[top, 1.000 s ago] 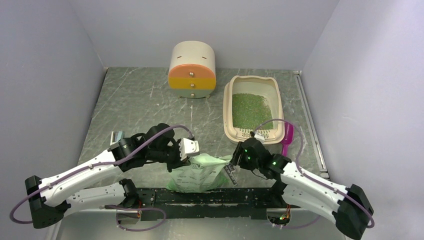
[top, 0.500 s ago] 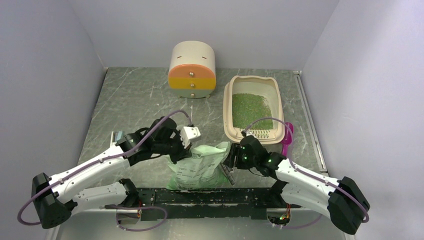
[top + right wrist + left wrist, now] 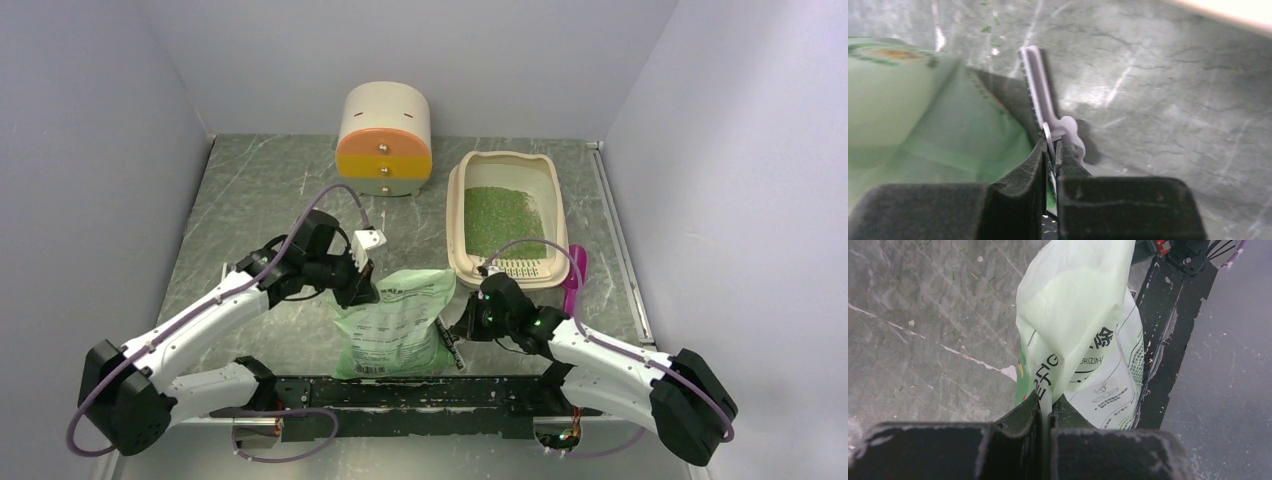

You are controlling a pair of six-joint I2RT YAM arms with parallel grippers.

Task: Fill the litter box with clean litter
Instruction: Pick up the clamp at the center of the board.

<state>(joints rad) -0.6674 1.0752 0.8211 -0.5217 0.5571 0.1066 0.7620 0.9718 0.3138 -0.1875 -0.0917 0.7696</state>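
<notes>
Both your grippers are clamped shut by the green printed bag (image 3: 395, 325) at the table's near edge.
Your left gripper (image 3: 1045, 407) pinches a fold of the bag's top. Your right gripper (image 3: 1050, 150) is clenched on a thin pale serrated clip (image 3: 1035, 85) beside the bag. Farther back, the litter box (image 3: 455, 215) holds clean litter (image 3: 503, 220), with a magenta scoop (image 3: 575, 275) just beside it.

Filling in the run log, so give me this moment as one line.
left gripper shut on green bag top | right gripper shut on pale serrated clip | litter box holds green litter
</notes>
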